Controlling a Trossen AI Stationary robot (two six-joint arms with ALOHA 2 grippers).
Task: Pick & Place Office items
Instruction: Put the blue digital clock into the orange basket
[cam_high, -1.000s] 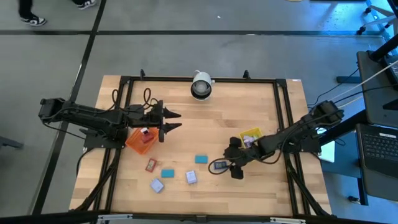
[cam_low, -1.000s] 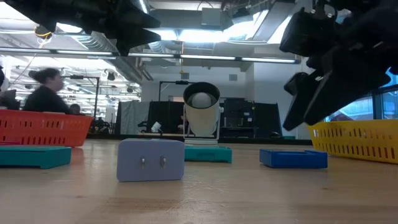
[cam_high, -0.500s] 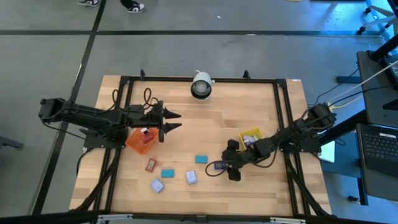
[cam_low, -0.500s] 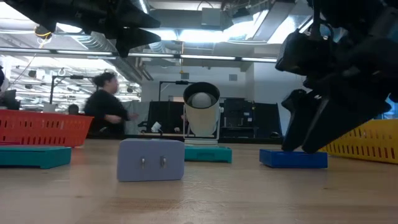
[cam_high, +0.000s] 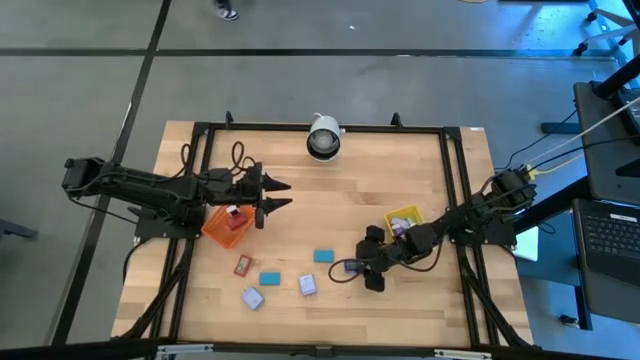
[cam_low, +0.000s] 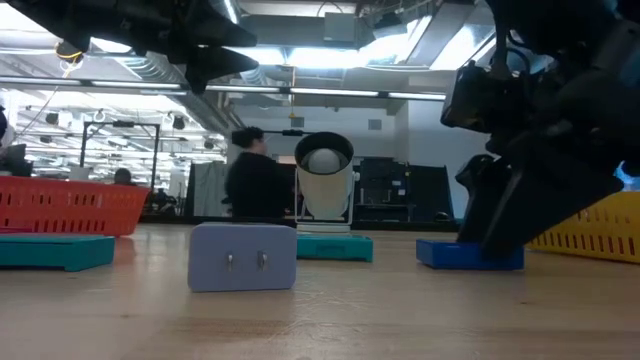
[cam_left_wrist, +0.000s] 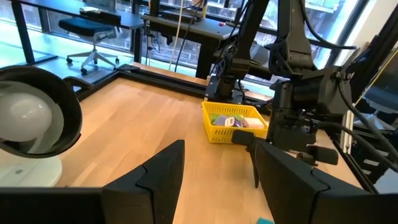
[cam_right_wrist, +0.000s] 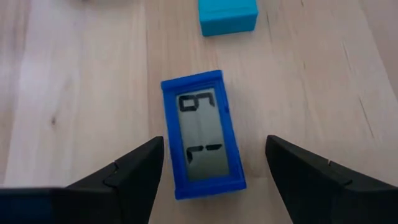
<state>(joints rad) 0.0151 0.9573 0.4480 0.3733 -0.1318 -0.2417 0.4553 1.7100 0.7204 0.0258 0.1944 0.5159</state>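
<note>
The dark blue block with a grey digit display (cam_right_wrist: 202, 134) lies flat on the wood. My right gripper (cam_right_wrist: 214, 142) is open and low over it, one finger on each side, touching nothing that I can see; the high view shows the right gripper (cam_high: 364, 270) beside the block (cam_high: 352, 266). Teal blocks (cam_high: 323, 256) (cam_high: 270, 278), a red one (cam_high: 243, 265) and lavender ones (cam_high: 251, 298) (cam_high: 307, 285) lie flat nearby. My left gripper (cam_high: 278, 195) hangs open above the table beside the orange tray (cam_high: 222, 228).
The yellow tray (cam_high: 404, 218) with a few items stands just behind the right gripper. A white lamp (cam_high: 322, 137) sits at the far edge. A black frame borders the table. In the low view a lavender block (cam_low: 243, 257) stands in front, and a person walks in the room behind.
My right gripper has come down toward the table and a little toward its left, onto the dark blue block, with its fingers still apart. The block has stayed in place. A person has walked across the room behind.
</note>
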